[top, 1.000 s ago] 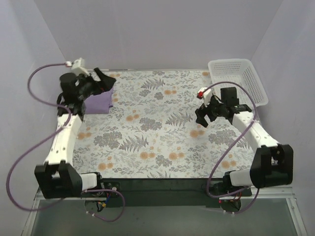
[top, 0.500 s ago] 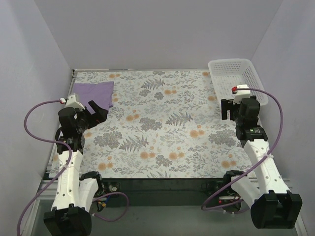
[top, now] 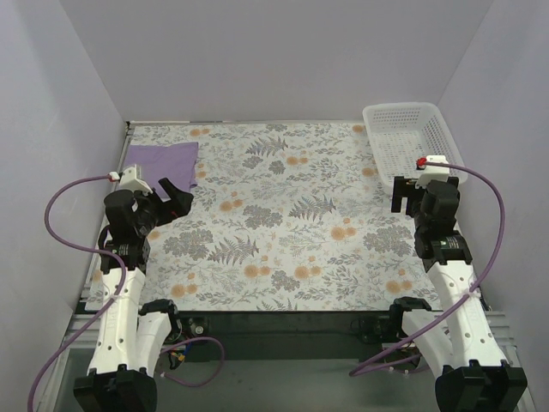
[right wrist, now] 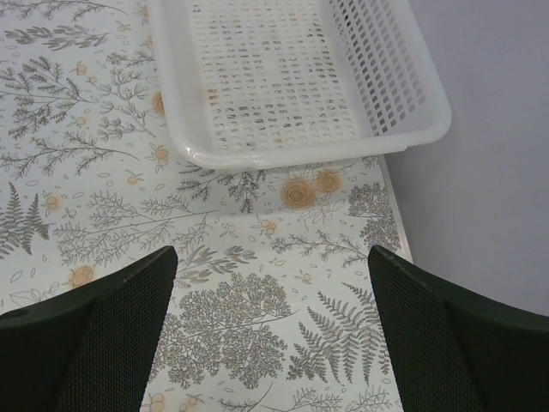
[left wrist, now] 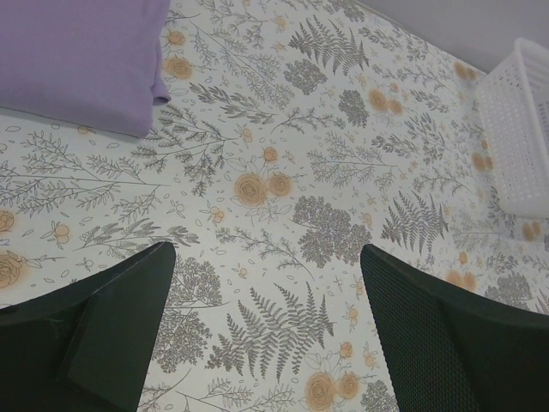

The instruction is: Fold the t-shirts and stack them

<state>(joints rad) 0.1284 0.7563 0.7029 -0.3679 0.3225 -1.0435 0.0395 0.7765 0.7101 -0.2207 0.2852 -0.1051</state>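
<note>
A folded lavender t-shirt (top: 163, 166) lies flat at the table's far left corner; it fills the upper left of the left wrist view as t-shirt (left wrist: 77, 60). My left gripper (top: 171, 199) hovers just in front of it, open and holding nothing, its jaws wide apart over the floral cloth (left wrist: 266, 257). My right gripper (top: 408, 194) hangs open and empty on the right side, just short of the white basket.
A white lattice basket (top: 431, 137) stands at the far right corner, seen as basket (right wrist: 403, 129) with nothing inside. Lavender walls close in the table on three sides. Purple cables loop beside both arms.
Both arms have pulled back toward their bases. The left gripper came off the folded t-shirt and now sits in front of it; the right gripper swung from mid-table to the right edge.
</note>
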